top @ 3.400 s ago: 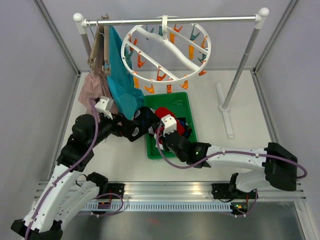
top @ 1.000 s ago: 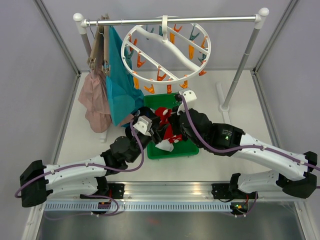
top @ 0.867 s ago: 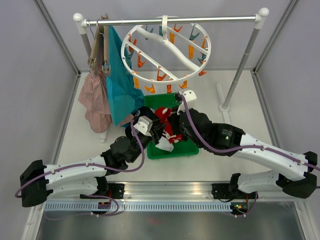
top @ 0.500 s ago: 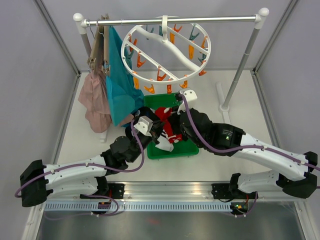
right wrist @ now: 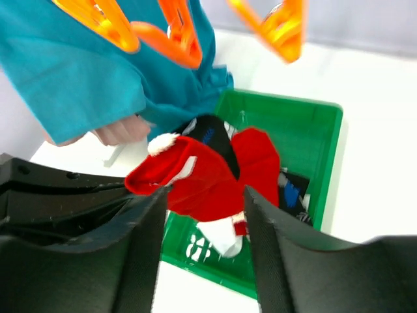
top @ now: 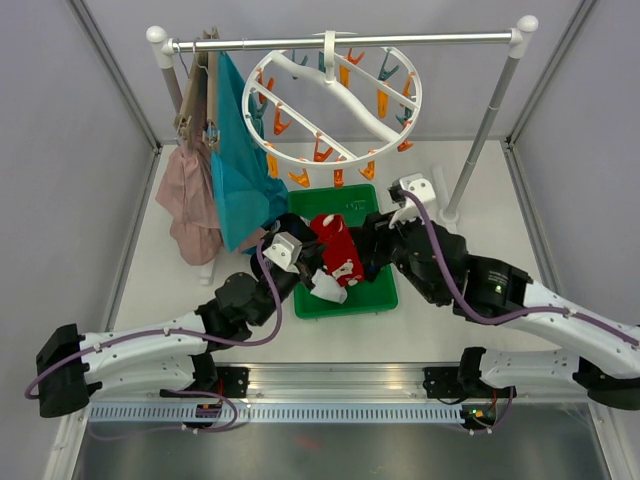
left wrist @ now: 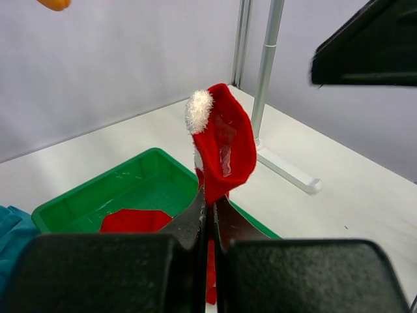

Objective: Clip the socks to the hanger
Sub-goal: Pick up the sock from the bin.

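A bright red sock [top: 336, 246] with white ends hangs over the green tray [top: 345, 303], and my left gripper [top: 314, 264] is shut on it. In the left wrist view the sock [left wrist: 225, 147] stands up from my shut left gripper [left wrist: 210, 199]. My right gripper [top: 366, 252] is just right of the sock, open. In the right wrist view the sock [right wrist: 195, 179] lies beyond my open right gripper [right wrist: 205, 193], untouched by its fingers [right wrist: 273, 241]. A second red sock [right wrist: 257, 156] and dark socks [right wrist: 208, 134] lie in the tray. The white ring hanger [top: 346, 98] hangs from the rail above.
Teal cloth [top: 240, 170] and a pink garment [top: 192, 205] hang at the left of the rail, close to the tray. Orange clips [right wrist: 176, 32] dangle just above the right wrist. The rack's right pole [top: 480, 135] and its foot [left wrist: 287, 171] stand right of the tray.
My right gripper has opened, let go of the red sock and drawn back to the right. My left gripper has shut on the sock and now holds it alone.
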`<state>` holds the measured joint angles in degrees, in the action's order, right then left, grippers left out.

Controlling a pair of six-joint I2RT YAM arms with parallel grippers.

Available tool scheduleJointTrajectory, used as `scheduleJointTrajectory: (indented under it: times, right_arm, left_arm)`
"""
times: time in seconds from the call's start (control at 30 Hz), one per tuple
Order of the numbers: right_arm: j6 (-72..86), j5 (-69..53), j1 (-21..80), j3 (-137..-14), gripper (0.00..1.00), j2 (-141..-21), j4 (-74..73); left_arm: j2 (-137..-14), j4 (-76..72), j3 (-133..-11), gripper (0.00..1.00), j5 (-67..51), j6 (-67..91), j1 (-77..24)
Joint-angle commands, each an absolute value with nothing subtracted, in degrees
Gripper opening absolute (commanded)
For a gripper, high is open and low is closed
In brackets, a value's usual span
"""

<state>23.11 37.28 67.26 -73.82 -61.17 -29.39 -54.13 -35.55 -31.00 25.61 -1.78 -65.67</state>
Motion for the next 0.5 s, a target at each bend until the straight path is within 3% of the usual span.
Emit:
scheduleJointTrajectory:
  times: [0.0, 0.13, 0.2, 0.47]
  right_arm:
    - [14.4, 36.3, 67.1, -70.6, 0.6, -55.7, -21.6]
    - [4.5, 31.4, 66.2, -68.2, 0.62, -55.0, -15.2]
    - [2.6, 23.4, 64.4, -68.3, 0.61, -55.4, -14.0]
    - [0.4, -2.0, 48.0, -67.8, 0.63, -55.4, -9.1]
  left_arm:
    - [-51.6, -34.5, -32.1, 0.02, 27.2, -0.6, -65.9]
    - [-50.2, -32.3, -31.8, 0.02, 27.7, -0.6, -66.0]
    - [-49.6, -31.4, -31.8, 0.02, 27.8, -0.6, -65.9]
    - [-47.8, -29.4, -31.7, 0.02, 27.9, 1.2, -65.9]
